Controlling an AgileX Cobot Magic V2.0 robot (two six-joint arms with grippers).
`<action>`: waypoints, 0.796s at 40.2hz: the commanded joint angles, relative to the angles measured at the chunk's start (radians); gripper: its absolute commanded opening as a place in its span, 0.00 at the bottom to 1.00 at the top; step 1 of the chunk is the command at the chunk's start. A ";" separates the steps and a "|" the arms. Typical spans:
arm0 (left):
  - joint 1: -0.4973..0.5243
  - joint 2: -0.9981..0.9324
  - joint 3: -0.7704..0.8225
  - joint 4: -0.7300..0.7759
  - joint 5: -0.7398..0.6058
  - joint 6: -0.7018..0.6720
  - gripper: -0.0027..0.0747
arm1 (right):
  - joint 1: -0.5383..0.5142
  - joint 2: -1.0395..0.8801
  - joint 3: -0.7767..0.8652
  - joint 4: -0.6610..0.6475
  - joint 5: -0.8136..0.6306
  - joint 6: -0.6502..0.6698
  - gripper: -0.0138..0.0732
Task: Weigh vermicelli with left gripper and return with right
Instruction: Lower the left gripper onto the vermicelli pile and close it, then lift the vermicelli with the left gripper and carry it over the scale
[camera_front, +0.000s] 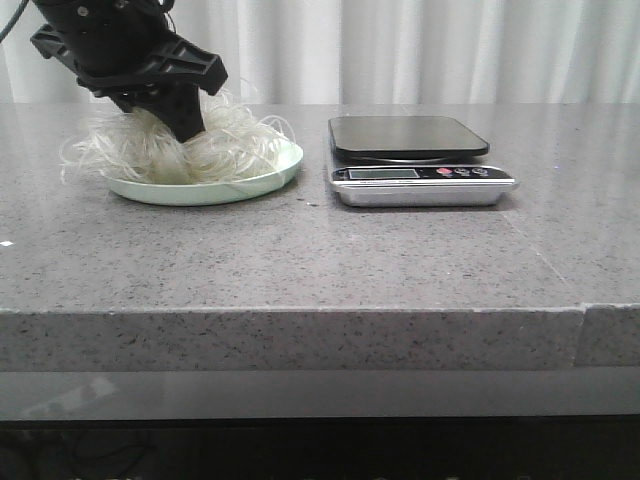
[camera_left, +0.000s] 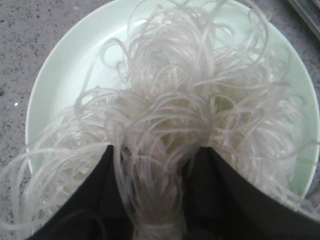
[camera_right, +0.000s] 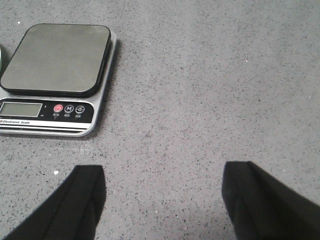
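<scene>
- Noodles, the vermicelli (camera_left: 170, 150), sit pinched between the left gripper (camera_left: 157, 200) jaws, not yet lifted off the plate (camera_front: 270, 175).
- Scale (camera_front: 410, 150) bare; weighing and return remain.
- Right gripper (camera_right: 162, 200) jaws apart, empty.

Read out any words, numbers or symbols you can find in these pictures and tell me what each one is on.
"Electronic Scale": printed along the front strip of the silver kitchen scale with the black weighing platform; a few characters before it are cut off by the picture's edge.
"M": on the scale's middle round button.
"0": apparently on the right round button.
Power symbol: on the red round button.
Tiny captions under the buttons: too small to read.
Display: blank.
</scene>
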 joint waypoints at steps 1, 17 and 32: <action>-0.004 -0.035 -0.027 0.000 0.004 0.001 0.24 | -0.005 0.003 -0.033 -0.002 -0.062 -0.005 0.85; -0.006 -0.063 -0.177 0.000 0.159 0.001 0.24 | -0.005 0.003 -0.033 -0.002 -0.061 -0.005 0.85; -0.058 -0.063 -0.447 -0.005 0.185 0.001 0.24 | -0.005 0.003 -0.033 -0.002 -0.061 -0.005 0.85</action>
